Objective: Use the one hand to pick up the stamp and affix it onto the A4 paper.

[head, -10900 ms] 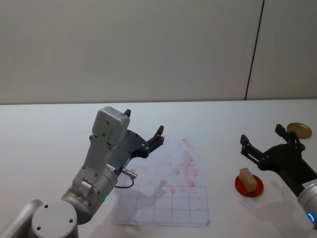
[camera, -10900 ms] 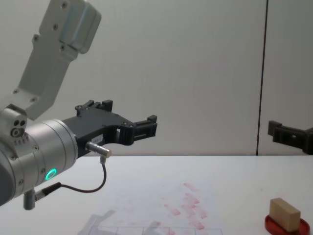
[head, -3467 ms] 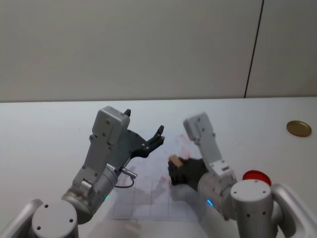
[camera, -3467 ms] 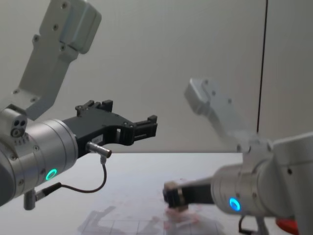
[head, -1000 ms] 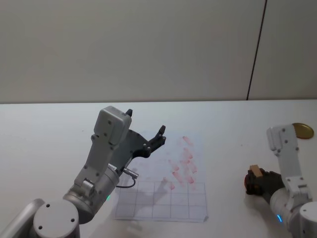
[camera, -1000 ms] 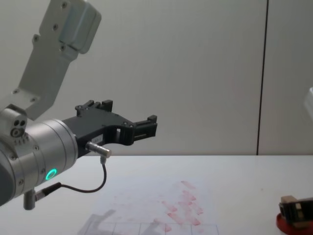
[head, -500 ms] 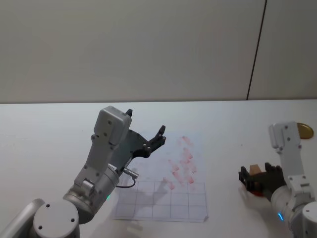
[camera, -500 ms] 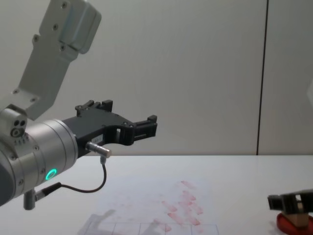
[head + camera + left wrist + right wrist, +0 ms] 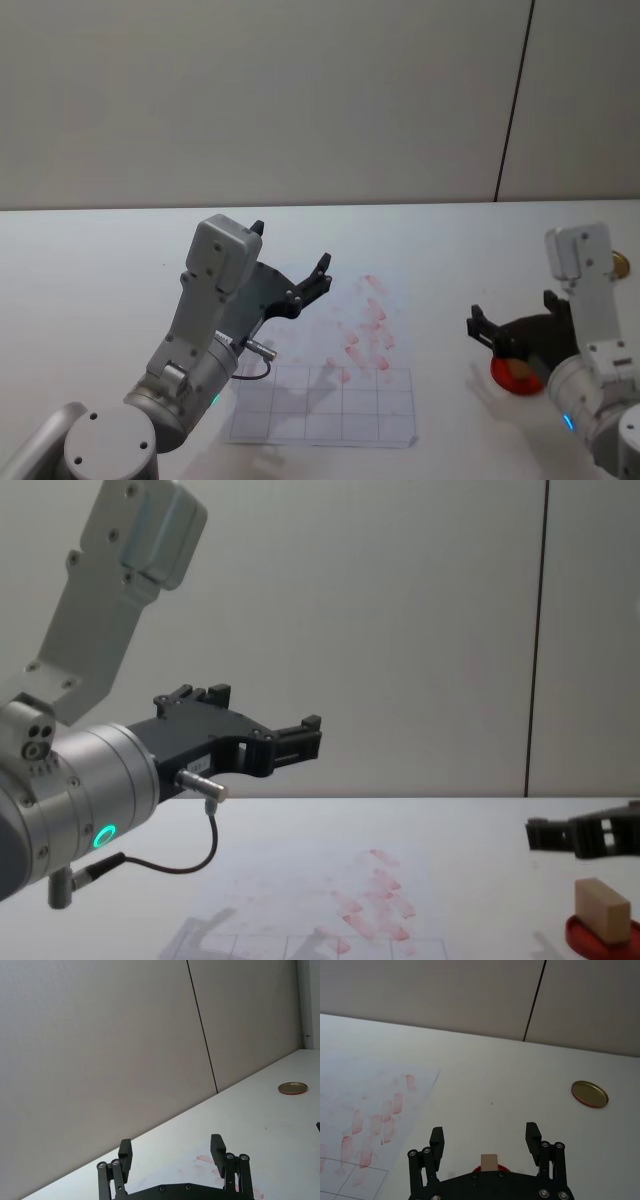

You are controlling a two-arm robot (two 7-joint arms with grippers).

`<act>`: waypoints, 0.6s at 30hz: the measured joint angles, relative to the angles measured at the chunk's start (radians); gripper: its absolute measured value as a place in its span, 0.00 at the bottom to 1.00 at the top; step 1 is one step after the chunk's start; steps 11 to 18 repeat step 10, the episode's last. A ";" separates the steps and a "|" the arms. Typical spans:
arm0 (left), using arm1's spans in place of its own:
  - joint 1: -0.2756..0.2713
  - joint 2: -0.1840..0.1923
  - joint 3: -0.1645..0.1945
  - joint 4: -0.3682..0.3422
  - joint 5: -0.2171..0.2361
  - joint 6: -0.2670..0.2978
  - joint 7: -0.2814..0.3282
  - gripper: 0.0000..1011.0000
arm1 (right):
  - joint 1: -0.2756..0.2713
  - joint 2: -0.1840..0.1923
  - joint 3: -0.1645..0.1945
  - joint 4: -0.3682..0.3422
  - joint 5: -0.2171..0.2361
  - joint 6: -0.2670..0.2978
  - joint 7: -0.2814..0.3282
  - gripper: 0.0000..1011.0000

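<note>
— Where does the stamp sit?
— On the ink pad, at the table's right side, right of the A4 paper.
— And the grippers?
— The right gripper hangs above the stamp, not touching it. The left gripper is over the paper's left part. A round lid lies farther back right.

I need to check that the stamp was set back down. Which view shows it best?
The chest view: the stamp stands clear on the red ink pad, below the open right gripper. The head and right wrist views show slivers.
</note>
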 joint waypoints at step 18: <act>0.000 0.000 0.000 0.000 0.000 0.000 0.000 0.98 | -0.015 0.008 -0.003 -0.033 -0.020 -0.050 0.025 0.99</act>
